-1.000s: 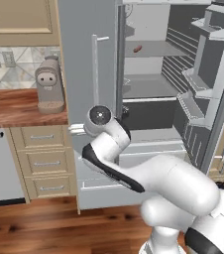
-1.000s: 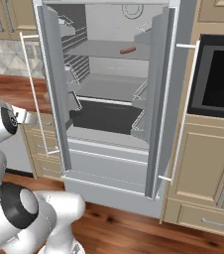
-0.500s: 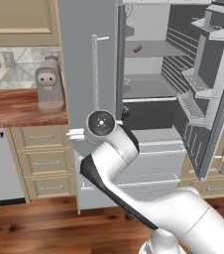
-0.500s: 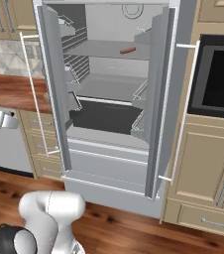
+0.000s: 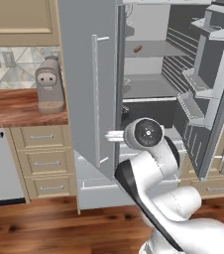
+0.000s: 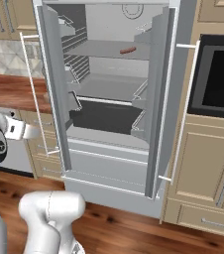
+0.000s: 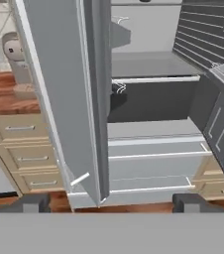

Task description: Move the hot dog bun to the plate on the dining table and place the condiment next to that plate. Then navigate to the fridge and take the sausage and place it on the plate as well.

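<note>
The glossy white robot arm [image 5: 168,198] is built of thick, rounded segments with smooth moulded shells. A dark band wraps one joint where two shells meet. Its wrist ends in a round grey cap [image 5: 147,133] with a small pale mark at the centre. The gripper [image 7: 112,202] has two small, blocky dark-grey fingertips [image 7: 32,202].

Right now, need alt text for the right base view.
An open fridge with both doors swung wide; a sausage lies on its upper shelf. Wood counter and cabinets stand at left, a dark oven at right, and the robot's white arm at lower left.
</note>
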Robot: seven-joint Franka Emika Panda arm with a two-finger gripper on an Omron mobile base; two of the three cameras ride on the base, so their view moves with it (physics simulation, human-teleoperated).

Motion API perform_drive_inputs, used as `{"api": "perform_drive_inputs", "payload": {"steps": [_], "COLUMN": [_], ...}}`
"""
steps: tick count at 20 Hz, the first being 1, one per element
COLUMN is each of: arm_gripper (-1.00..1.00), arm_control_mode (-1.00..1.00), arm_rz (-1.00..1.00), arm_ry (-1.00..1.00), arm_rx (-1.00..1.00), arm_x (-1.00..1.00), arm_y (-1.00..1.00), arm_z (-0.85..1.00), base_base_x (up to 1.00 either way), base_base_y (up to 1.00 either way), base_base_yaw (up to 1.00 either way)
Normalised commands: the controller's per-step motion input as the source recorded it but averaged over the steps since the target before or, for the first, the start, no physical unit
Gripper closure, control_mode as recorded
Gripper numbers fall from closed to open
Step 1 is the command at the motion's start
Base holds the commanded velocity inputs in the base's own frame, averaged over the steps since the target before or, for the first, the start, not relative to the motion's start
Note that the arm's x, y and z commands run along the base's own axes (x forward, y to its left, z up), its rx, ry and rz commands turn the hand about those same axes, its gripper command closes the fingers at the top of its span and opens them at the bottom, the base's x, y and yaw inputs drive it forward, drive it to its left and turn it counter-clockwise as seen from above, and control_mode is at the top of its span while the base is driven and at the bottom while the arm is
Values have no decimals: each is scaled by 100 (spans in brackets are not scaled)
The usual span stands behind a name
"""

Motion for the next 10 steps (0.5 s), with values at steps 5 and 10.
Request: {"api": "perform_drive_inputs", "payload": {"steps": [5, 10], "arm_gripper": [-100, -100], "arm_control_mode": [-100, -100], "arm_rz": [-6, -1], "arm_ry": [0, 2], "arm_rx": [0, 11], "arm_x": [52, 100], "arm_y": [-100, -91], "arm_z": [0, 5], "base_base_x": [0, 0], "base_base_y": [0, 0], "base_base_yaw": [0, 0]}}
